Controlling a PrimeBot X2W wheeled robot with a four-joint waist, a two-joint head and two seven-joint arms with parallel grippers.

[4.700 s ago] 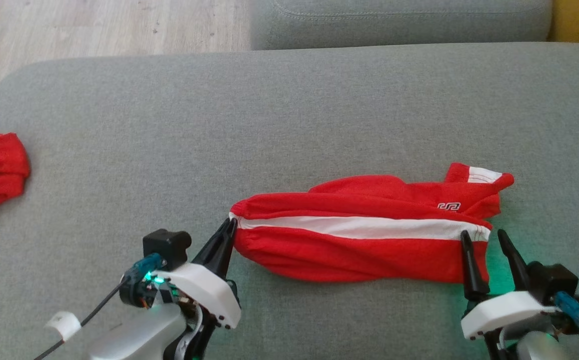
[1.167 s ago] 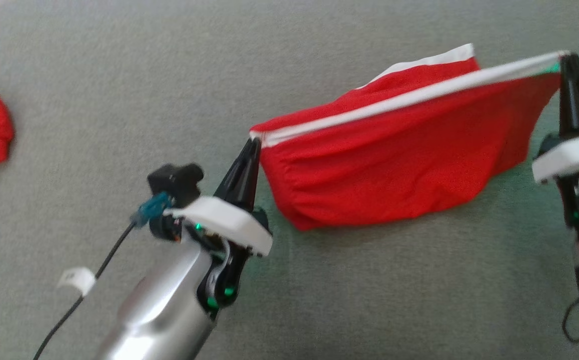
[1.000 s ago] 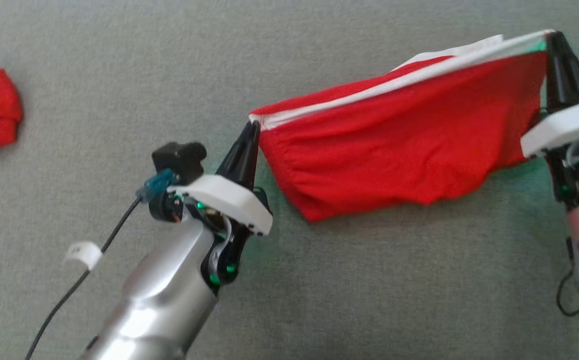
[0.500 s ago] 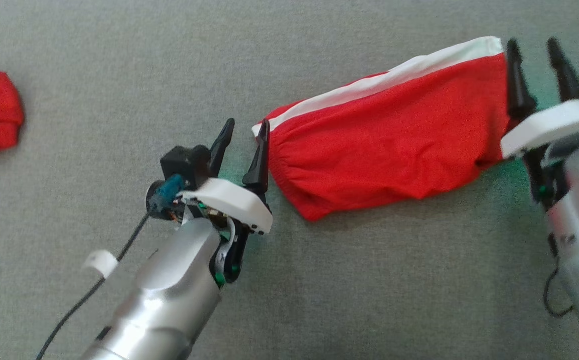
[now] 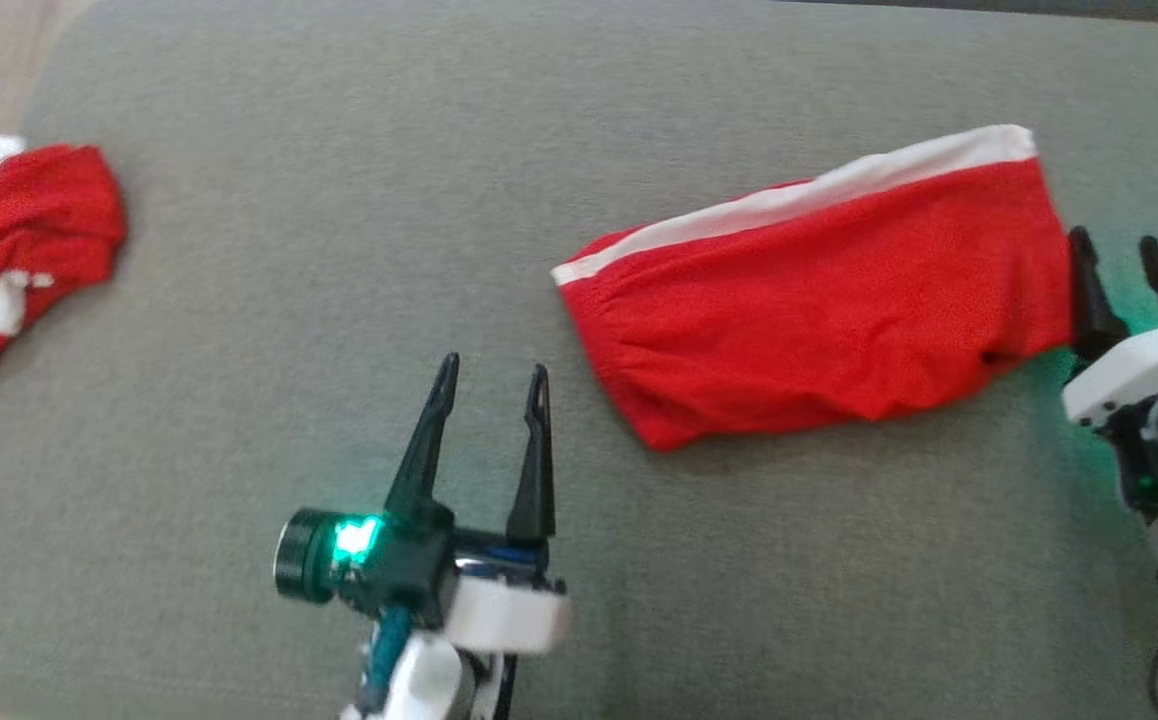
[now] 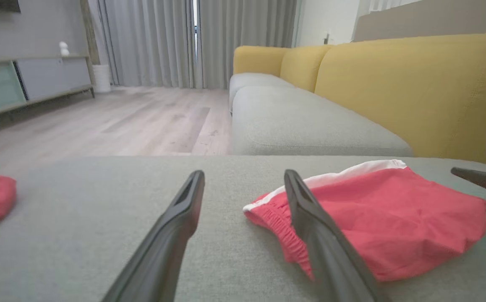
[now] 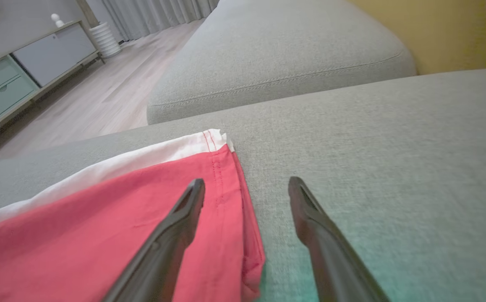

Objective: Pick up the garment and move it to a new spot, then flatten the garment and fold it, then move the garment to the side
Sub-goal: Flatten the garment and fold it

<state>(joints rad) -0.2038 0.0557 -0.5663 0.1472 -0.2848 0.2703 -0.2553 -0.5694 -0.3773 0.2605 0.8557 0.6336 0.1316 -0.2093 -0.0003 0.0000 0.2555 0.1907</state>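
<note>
Grey seat cushion runs broad and flat under both arms, with a second cushion beyond its far edge. Over bare upholstery sits the left gripper, jaws spread wide with nothing between them. The red garment lies off to its right, apart from both fingers.

The right gripper is likewise spread and empty. Its inner finger overlaps the garment's hemmed end in the right wrist view, though I cannot tell whether it touches the cloth. Its outer finger stands over bare cushion.

The garment lies flat on the right half of the cushion, tilted, with a white stripe along its far edge and the gathered waistband end towards the left gripper. Between that end and a second red garment, crumpled at the cushion's left edge, stretches a wide bare patch — the near side is bare too.

Beyond are a yellow backrest, wood floor, grey curtains and a low cabinet.
</note>
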